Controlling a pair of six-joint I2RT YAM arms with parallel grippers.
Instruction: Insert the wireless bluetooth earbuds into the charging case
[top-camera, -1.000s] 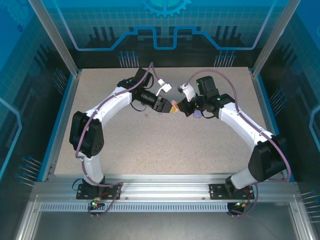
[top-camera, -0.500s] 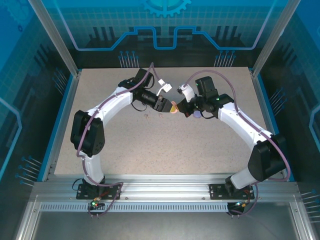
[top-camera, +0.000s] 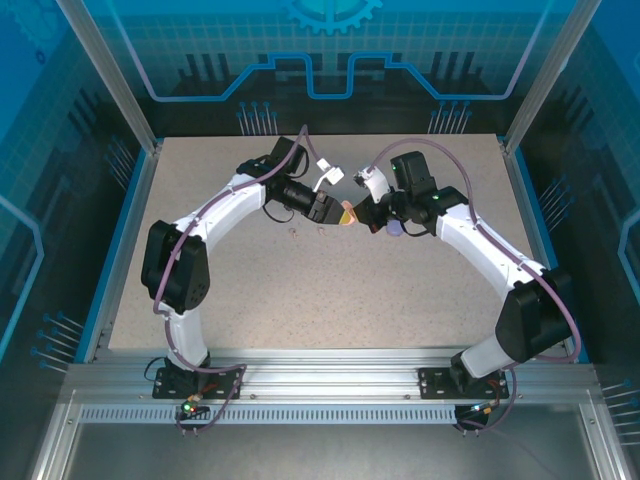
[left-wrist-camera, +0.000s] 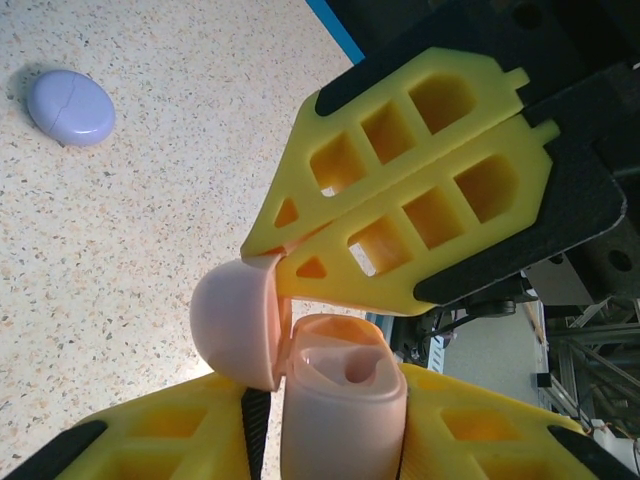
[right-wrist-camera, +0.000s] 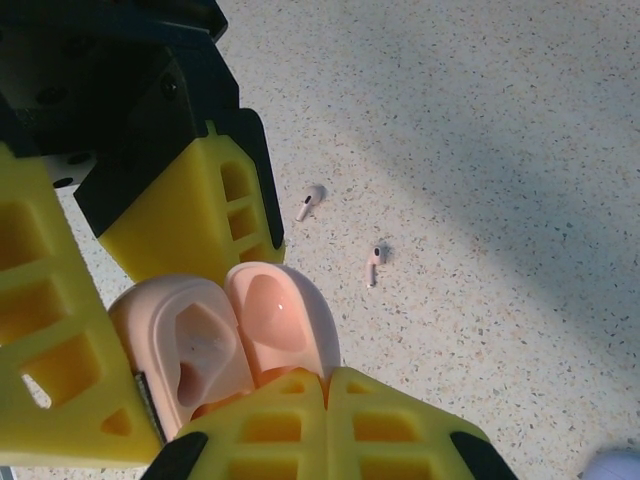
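Left gripper (left-wrist-camera: 340, 405): clamped on the base (right-wrist-camera: 185, 350) of the pink case (top-camera: 347, 214), one yellow finger on either side of it, held up off the table (top-camera: 400, 300) around the middle.
Right gripper (left-wrist-camera: 272, 250): yellow fingers pressed together, their tips nipping the rim of the lid (left-wrist-camera: 235, 320). It meets the left gripper nose to nose.
Pink case, where it is: between the two grippers and clear of the table, as seen from above.
Lid, how it stands: swung back on its hinge, right beside the base and still joined to it. Its smooth hollow faces the right wrist camera and its rounded back faces the left one.
Base, what shows: moulded hollows in its top face. The left wrist camera looks along it, gripped between that gripper's own fingers.
Earbuds (right-wrist-camera: 310, 203): two pale buds lie loose on the table, near each other but not touching, the second here (right-wrist-camera: 373, 265). From above they sit on the near side of the left gripper, out of both grippers' hold. Their colour is hard to call, pinkish-white at best.
Purple case (left-wrist-camera: 70, 107): closed and flat on the table, just beside the right gripper and partly under that arm's wrist in the top view.
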